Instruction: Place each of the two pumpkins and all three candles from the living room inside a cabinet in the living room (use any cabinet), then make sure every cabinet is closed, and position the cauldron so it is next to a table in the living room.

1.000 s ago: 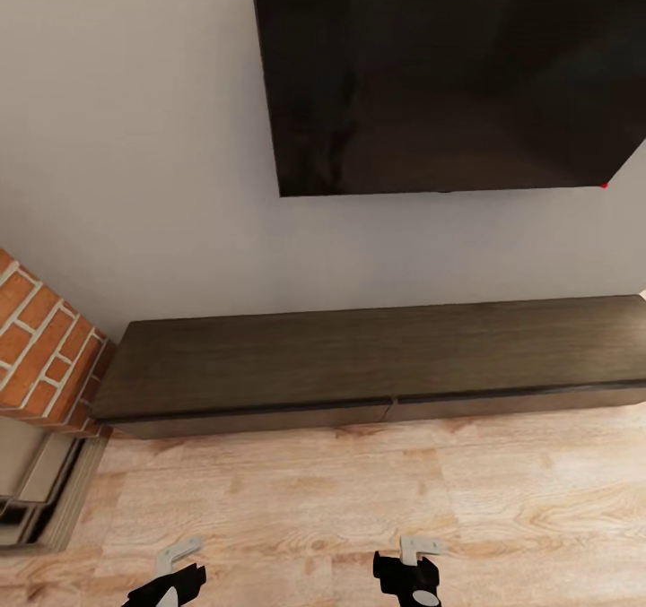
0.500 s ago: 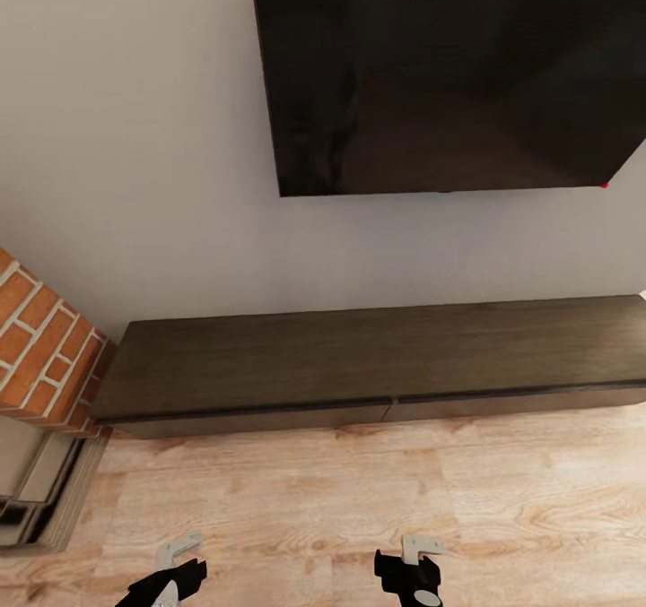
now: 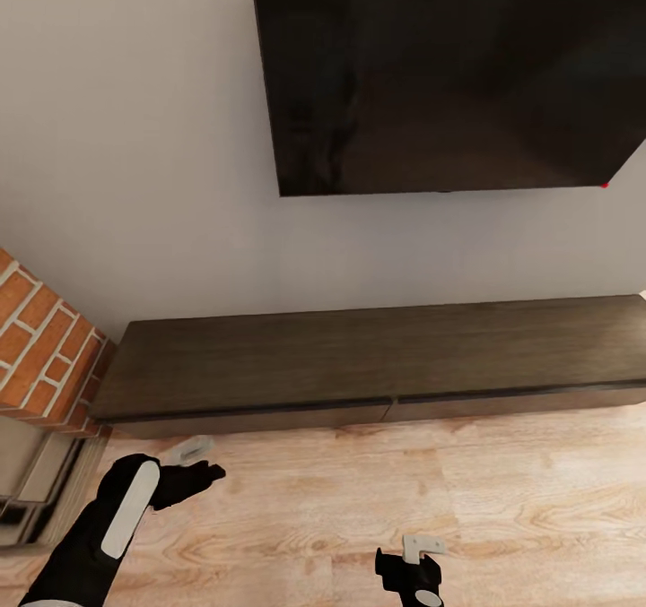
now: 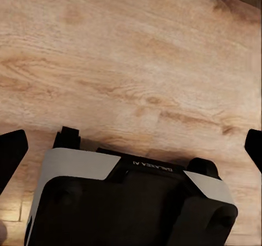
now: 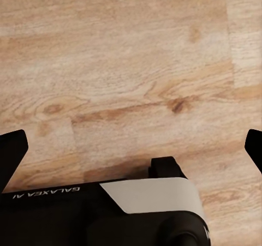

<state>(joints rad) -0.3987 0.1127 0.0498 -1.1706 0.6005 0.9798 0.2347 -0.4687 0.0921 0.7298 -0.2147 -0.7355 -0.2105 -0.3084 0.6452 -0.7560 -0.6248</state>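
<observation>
The cabinet point(image 3: 359, 369) is a long, low dark-brown unit along the wall, and both of its front panels are closed. My left gripper point(image 3: 199, 462) hangs open over the wood floor, just short of the cabinet's left front panel. In the left wrist view its fingertips point(image 4: 12, 150) stand wide apart with nothing but floor between them. My right gripper point(image 3: 405, 555) is open too, low near the view's bottom edge, empty above the floor point(image 5: 136, 82). The pumpkins, candles, cauldron and table are out of view.
A large black TV point(image 3: 449, 78) hangs on the white wall above the cabinet. A red brick fireplace point(image 3: 40, 347) with a stepped hearth point(image 3: 40, 490) stands at the left, touching the cabinet's left end. Light wood floor point(image 3: 404, 481) stretches in front.
My left arm has swung up and forward from the bottom edge toward the cabinet's left front panel. The right gripper and the camera have stayed still.
</observation>
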